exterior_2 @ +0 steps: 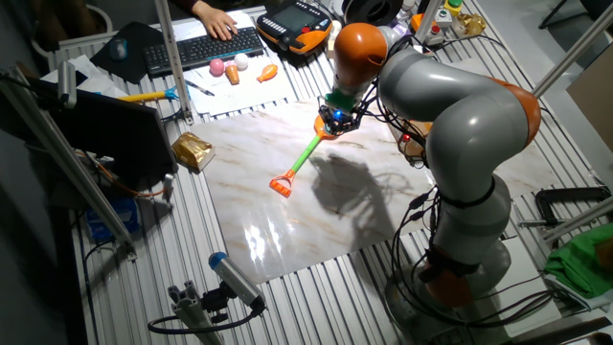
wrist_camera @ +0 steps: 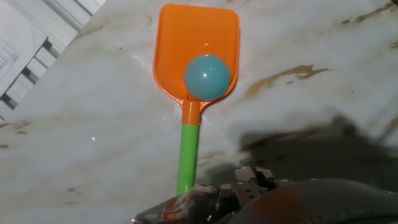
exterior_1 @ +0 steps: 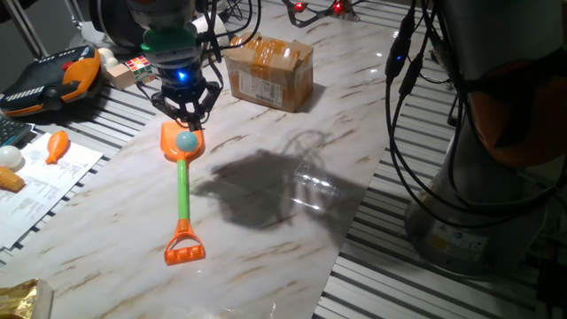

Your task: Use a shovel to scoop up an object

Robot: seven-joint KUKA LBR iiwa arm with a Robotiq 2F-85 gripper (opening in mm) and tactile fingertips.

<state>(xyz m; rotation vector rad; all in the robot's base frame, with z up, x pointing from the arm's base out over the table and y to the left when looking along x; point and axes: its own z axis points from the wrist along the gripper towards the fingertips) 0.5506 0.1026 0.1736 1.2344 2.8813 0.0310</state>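
Observation:
The shovel lies flat on the marble table top (exterior_1: 266, 221). Its orange blade (exterior_1: 174, 142) is at the far end, the green shaft (exterior_1: 183, 190) runs toward the near edge, and it ends in the orange D-shaped end (exterior_1: 184, 246). The teal-blue ball (exterior_1: 186, 140) rests on the blade near the shaft neck, which is clear in the hand view (wrist_camera: 207, 77). My gripper (exterior_1: 189, 126) hangs well above the ball and blade. Its fingertips look drawn together, with nothing between them. In the other fixed view the gripper (exterior_2: 335, 123) is over the blade, and the shovel (exterior_2: 305, 156) lies free.
A brown cardboard box (exterior_1: 270, 71) stands on the table behind the gripper. A multicoloured cube (exterior_1: 135, 66), a teach pendant (exterior_1: 53, 80) and a small carrot toy (exterior_1: 57, 144) lie to the left, off the marble. Cables (exterior_1: 399, 133) hang at the right by the arm base.

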